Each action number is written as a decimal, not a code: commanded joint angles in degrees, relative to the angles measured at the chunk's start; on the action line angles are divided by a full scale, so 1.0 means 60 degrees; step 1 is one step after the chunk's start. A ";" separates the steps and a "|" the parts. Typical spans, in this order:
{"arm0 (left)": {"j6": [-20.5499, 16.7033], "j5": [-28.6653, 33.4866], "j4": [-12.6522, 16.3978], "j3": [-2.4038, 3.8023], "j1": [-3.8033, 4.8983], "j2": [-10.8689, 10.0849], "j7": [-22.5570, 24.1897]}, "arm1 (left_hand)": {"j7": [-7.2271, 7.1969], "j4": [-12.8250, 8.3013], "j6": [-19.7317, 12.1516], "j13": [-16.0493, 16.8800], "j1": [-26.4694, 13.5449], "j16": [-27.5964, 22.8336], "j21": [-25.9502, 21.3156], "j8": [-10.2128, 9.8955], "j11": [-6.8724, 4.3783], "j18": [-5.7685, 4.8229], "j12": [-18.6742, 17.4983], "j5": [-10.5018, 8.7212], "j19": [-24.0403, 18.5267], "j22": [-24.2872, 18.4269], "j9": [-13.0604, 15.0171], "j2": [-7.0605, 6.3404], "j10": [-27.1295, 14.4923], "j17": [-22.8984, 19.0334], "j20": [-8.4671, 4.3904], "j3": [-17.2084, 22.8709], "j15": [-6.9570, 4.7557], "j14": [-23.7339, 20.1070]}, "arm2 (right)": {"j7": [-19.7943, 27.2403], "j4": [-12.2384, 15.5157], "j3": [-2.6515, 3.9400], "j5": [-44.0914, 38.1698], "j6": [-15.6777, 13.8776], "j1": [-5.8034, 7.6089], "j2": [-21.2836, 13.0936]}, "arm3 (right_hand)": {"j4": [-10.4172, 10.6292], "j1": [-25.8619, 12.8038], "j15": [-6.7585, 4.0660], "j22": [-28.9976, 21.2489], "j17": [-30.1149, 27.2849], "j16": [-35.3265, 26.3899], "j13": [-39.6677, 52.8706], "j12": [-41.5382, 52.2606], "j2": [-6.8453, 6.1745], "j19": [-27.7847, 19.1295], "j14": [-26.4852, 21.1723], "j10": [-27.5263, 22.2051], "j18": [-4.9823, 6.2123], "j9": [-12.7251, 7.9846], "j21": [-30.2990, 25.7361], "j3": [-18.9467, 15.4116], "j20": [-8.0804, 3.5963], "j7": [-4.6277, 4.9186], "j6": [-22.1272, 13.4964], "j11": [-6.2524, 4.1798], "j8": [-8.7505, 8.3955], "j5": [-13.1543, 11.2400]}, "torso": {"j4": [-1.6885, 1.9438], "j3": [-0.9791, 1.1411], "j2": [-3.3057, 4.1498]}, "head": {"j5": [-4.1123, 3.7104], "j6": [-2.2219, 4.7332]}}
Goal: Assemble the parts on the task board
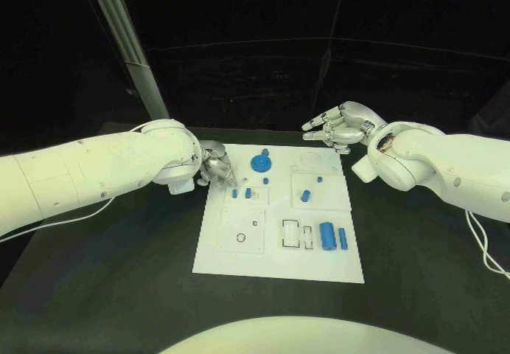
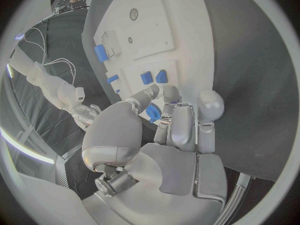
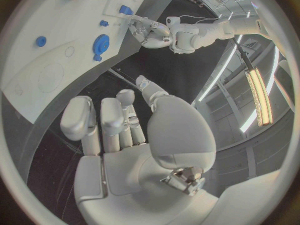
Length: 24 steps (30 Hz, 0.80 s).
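Left hand (image 1: 216,168) at task board (image 1: 278,265) edge, fingers spread, empty, right hand (image 1: 336,127) empty, fingers loosely apart

black table (image 1: 106,280), white task board (image 1: 239,258) lying at its middle

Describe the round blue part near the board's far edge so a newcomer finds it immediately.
Start at the white task board. Near its far edge, beside the left hand, lies the blue disc. It is the widest, roundest blue part; the others are small pegs or cylinders.

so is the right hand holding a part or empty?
Empty. The right hand hovers off the far right corner of the task board, and the right wrist view shows its fingers apart with nothing between them.
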 commanded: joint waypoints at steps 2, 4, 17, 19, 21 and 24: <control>-0.1937 0.0389 0.0250 0.0006 0.0012 -0.0154 0.2642 | 0.0173 -0.0209 0.0087 -0.0433 0.0253 -0.0903 -0.1218 -0.0216 0.0050 0.0347 -0.0453 -0.0284 -0.0554 -0.1160 -0.0465 -0.0196 -0.0246 -0.0813 0.0087 0.0014 0.0081 -0.0267 | 0.0064 0.0009 0.0004 -0.0006 -0.0003 0.0016 -0.0019 | -0.0052 -0.0083 0.0030 -0.0011 -0.0011 -0.0037 -0.0011 -0.0042 -0.0016 -0.0011 0.0061 -0.0046 0.0157 0.0015 -0.0034 0.0001 -0.0035 0.0000 -0.0027 0.0000 -0.0009 0.0044 | 0.0004 0.0001 0.0007 | -0.0018 0.0040; -0.2334 0.0399 0.0307 0.0004 0.0011 -0.0171 0.3210 | 0.0227 -0.0216 0.0068 -0.0522 0.0363 -0.1248 -0.1806 -0.0327 0.0115 0.0438 -0.0541 -0.0284 -0.0889 -0.1698 -0.0648 -0.0349 -0.0357 -0.1103 0.0131 -0.0123 0.0137 -0.0436 | 0.0069 -0.0001 0.0004 -0.0006 -0.0008 0.0016 -0.0017 | -0.0052 -0.0083 0.0030 -0.0011 -0.0011 -0.0037 -0.0011 -0.0042 -0.0016 -0.0011 0.0061 -0.0046 0.0157 0.0015 -0.0034 0.0001 -0.0035 0.0000 -0.0027 0.0000 -0.0009 0.0044 | 0.0005 0.0005 0.0004 | -0.0032 0.0059; -0.4001 -0.1822 -0.0333 -0.0137 -0.0284 0.0678 0.5164 | 0.0581 -0.0781 0.0388 -0.3690 0.2663 -0.4820 -0.3514 -0.1495 0.0534 0.0550 -0.2779 -0.0259 -0.1179 -0.2950 -0.3039 -0.0470 -0.1001 -0.4131 0.0455 -0.0672 0.0472 -0.1705 | 0.0202 -0.0141 0.0003 -0.0033 -0.0055 0.0005 0.0101 | -0.0175 -0.0081 0.0022 -0.0628 -0.0411 -0.0557 -0.0554 -0.0584 0.0016 -0.0296 -0.0070 -0.0394 0.0275 0.0090 -0.0518 0.0105 -0.0042 -0.0038 0.0283 -0.0027 0.0069 0.0060 | -0.0027 0.0000 0.0013 | -0.0090 0.0179; -0.3870 -0.2262 -0.0519 -0.0197 -0.0326 0.0847 0.5098 | 0.0573 -0.0765 0.0345 -0.4004 0.2670 -0.4666 -0.3476 -0.1595 0.0557 0.0549 -0.2981 -0.0266 -0.1054 -0.2938 -0.3222 -0.0536 -0.1138 -0.4024 0.0448 -0.0774 0.0474 -0.1500 | 0.0220 -0.0147 0.0003 -0.0076 -0.0062 0.0004 0.0110 | -0.0190 -0.0087 0.0021 -0.0679 -0.0438 -0.0607 -0.0639 -0.0670 0.0021 -0.0320 -0.0080 -0.0440 0.0284 0.0099 -0.0564 0.0122 -0.0043 -0.0042 0.0325 -0.0031 0.0074 0.0061 | -0.0026 0.0003 0.0012 | -0.0105 0.0194; -0.3704 -0.2730 -0.0720 -0.0276 -0.0370 0.1023 0.4995 | 0.0565 -0.0705 0.0374 -0.4435 0.2670 -0.3995 -0.3373 -0.1680 0.0577 0.0547 -0.3179 -0.0265 -0.0820 -0.2893 -0.3466 -0.0575 -0.1190 -0.3464 0.0444 -0.0899 0.0472 -0.1037 | 0.0234 -0.0151 0.0003 -0.0110 -0.0075 0.0002 0.0121 | -0.0198 -0.0090 0.0020 -0.0709 -0.0455 -0.0637 -0.0696 -0.0727 0.0022 -0.0333 -0.0085 -0.0469 0.0289 0.0103 -0.0591 0.0131 -0.0043 -0.0045 0.0346 -0.0033 0.0076 0.0062 | -0.0026 0.0001 0.0009 | -0.0123 0.0196; -0.3456 -0.3318 -0.0990 -0.0340 -0.0432 0.1252 0.4813 | 0.0558 -0.0615 0.0446 -0.5063 0.2704 -0.2997 -0.2992 -0.1776 0.0597 0.0511 -0.3393 -0.0268 -0.0391 -0.2609 -0.3837 -0.0594 -0.1192 -0.2653 0.0427 -0.1045 0.0476 -0.0458 | 0.0245 -0.0151 0.0003 -0.0140 -0.0095 0.0001 0.0129 | -0.0210 -0.0098 0.0019 -0.0756 -0.0489 -0.0688 -0.0839 -0.0874 0.0020 -0.0353 -0.0095 -0.0543 0.0298 0.0106 -0.0632 0.0142 -0.0044 -0.0047 0.0364 -0.0035 0.0071 0.0062 | -0.0029 0.0002 0.0012 | -0.0150 0.0207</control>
